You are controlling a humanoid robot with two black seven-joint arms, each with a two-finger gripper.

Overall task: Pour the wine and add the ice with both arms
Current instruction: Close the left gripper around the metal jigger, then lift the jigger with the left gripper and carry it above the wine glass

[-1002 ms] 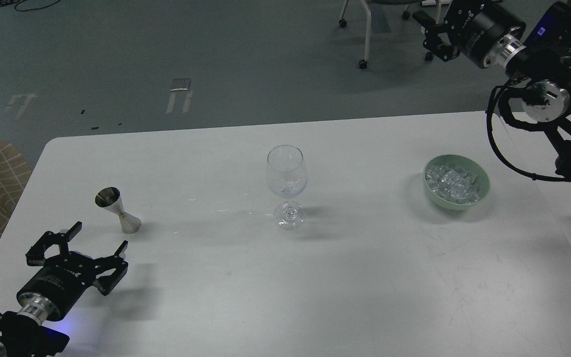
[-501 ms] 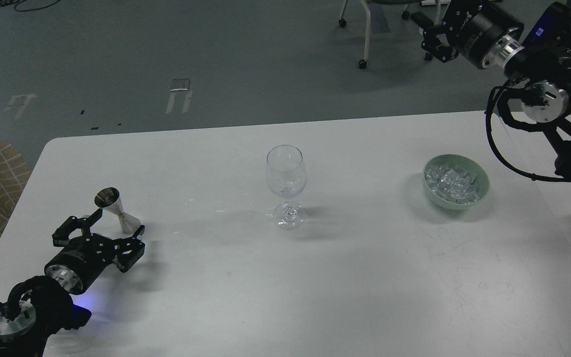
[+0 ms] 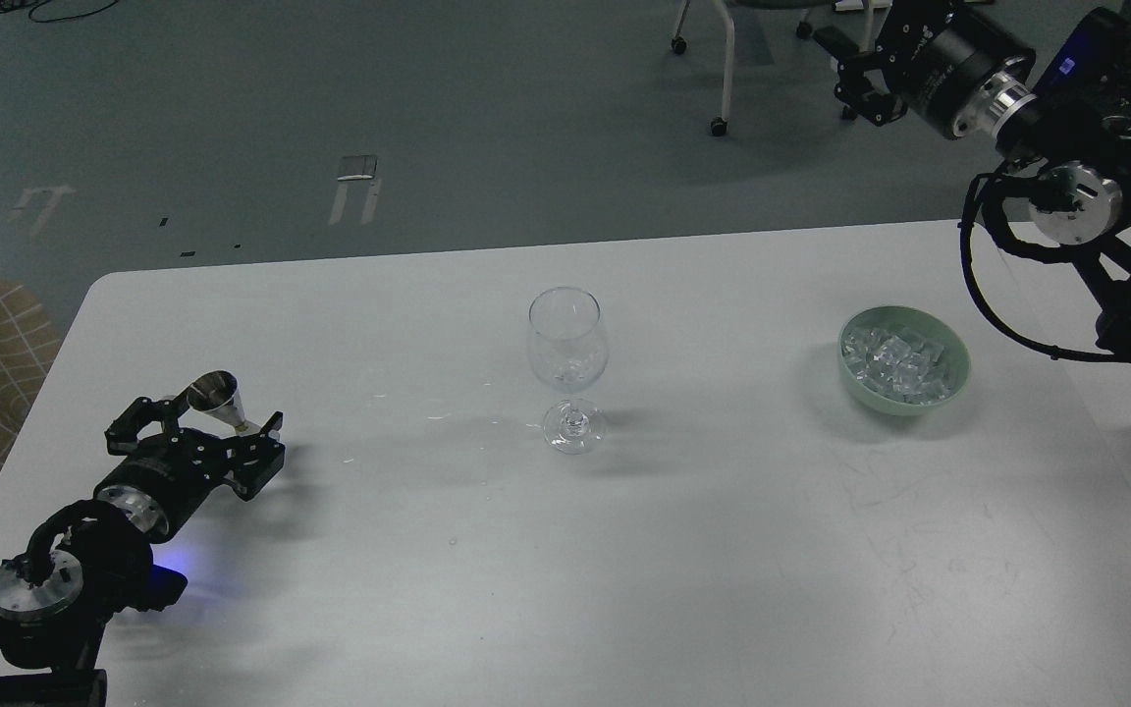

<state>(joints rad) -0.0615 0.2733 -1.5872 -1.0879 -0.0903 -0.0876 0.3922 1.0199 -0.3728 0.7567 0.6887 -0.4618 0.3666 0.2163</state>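
At lower left, my left pincer (image 3: 194, 424) spreads around the jigger (image 3: 220, 401), not yet gripping; the wine glass (image 3: 567, 365) looks empty, ice (image 3: 897, 358) untouched.

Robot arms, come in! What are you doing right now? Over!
Left gripper open around the metal jigger, not clamped. Right gripper raised off-table, state unclear. Ice in green bowl; wine glass unobstructed.

A clear stemmed wine glass (image 3: 567, 368) stands mid-table (image 3: 624, 550). A green bowl (image 3: 904, 361) holding glassy ice cubes (image 3: 894, 355) sits toward the right edge; a steel conical jigger (image 3: 220, 401) stands near the left edge.
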